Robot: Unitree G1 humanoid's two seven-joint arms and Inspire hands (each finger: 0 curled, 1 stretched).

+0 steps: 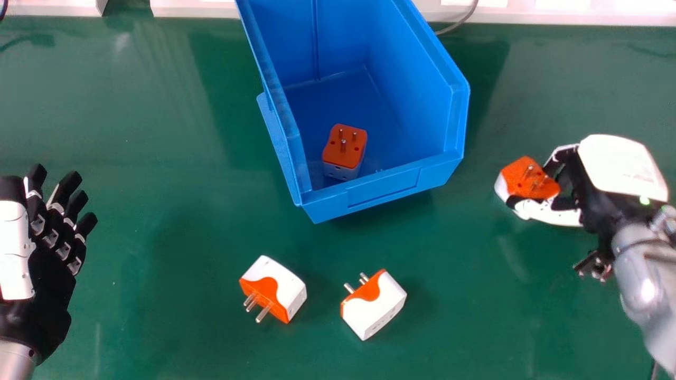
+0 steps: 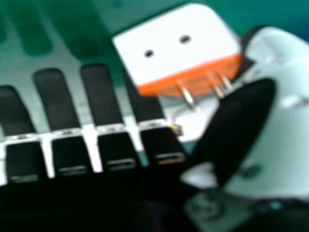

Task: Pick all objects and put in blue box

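My right hand (image 1: 620, 170) is at the right of the head view, pinching an orange-and-white plug adapter (image 1: 523, 178) above the table, to the right of the blue box (image 1: 383, 192). In the right hand view the held adapter (image 2: 178, 46) sits between the thumb and a finger of my right hand (image 2: 239, 125), its metal pins showing. One adapter (image 1: 343, 150) rests inside the box, pins up. Two more lie on the table in front of it: one adapter (image 1: 274, 289) and, to its right, another adapter (image 1: 374, 305). My left hand (image 1: 45, 253) stays open at the left edge.
The green table (image 1: 148, 132) carries everything. Along its far edge runs a pale ledge (image 1: 570, 16), with a grey cable (image 1: 459, 22) behind the box's right side. The box's raised walls stand between its inside and the held adapter.
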